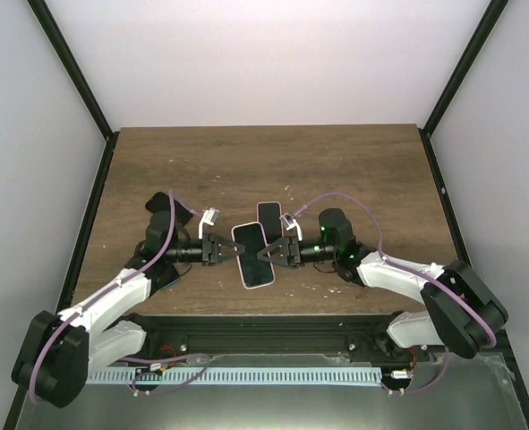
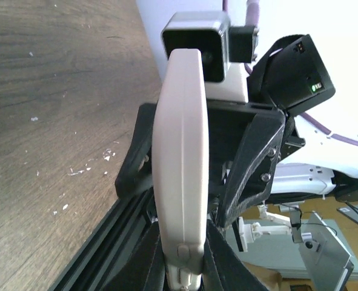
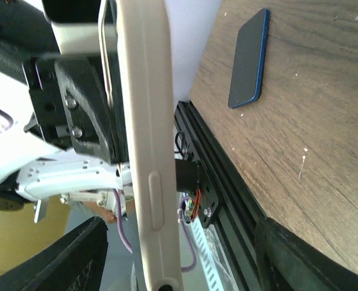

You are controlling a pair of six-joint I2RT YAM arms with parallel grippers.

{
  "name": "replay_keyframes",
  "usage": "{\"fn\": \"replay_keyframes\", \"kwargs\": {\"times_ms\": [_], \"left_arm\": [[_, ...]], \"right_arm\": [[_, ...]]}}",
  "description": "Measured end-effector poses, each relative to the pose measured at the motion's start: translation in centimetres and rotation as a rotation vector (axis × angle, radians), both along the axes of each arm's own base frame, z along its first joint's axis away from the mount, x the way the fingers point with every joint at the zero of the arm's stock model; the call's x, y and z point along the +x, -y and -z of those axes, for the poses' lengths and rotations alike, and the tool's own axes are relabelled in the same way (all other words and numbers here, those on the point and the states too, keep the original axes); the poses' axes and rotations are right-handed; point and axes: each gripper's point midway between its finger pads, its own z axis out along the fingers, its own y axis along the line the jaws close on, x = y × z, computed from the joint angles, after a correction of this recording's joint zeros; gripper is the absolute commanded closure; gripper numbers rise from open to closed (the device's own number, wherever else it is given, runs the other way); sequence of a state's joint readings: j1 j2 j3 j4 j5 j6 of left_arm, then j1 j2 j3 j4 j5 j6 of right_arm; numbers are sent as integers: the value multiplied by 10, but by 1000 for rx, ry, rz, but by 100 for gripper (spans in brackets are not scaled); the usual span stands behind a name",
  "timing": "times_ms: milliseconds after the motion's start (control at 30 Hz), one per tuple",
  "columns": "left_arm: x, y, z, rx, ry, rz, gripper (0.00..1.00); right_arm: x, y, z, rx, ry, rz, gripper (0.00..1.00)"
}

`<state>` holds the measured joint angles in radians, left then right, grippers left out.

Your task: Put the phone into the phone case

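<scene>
Both arms meet over the table's near middle: left gripper (image 1: 221, 248) pinches the pale phone case (image 1: 252, 254) by its rim and right gripper closes on it. It looks solid and stiff. At twelve o'clock beyond, the slick pink-rimmed phone (image 1: 269, 219) lies flat; grip its long edges.

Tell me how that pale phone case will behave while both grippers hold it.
The phone case looks filled by a phone, so it is probably stiff and may barely flex when squeezed. Its smooth rounded edge could slip. The left gripper grips one side and the right gripper is closing on the other, likely steadying it.
</scene>
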<state>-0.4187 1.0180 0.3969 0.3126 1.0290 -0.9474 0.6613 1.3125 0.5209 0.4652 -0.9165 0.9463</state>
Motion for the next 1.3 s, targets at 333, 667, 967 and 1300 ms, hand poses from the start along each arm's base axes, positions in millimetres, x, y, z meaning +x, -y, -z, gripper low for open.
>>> {"fn": "replay_keyframes", "kwargs": {"times_ms": [333, 667, 967, 1300], "left_arm": [[11, 7, -1, -24, -24, 26, 83], [10, 8, -12, -51, -42, 28, 33], [-3, 2, -11, -76, -81, 17, 33], [-9, 10, -4, -87, -149, 32, 52]], "right_arm": [[-10, -3, -8, 66, -5, -48, 89], [-6, 3, -8, 117, -71, 40, 93], [23, 10, -38, 191, -13, 235, 94], [44, 14, -45, 205, 13, 352, 94]]}}
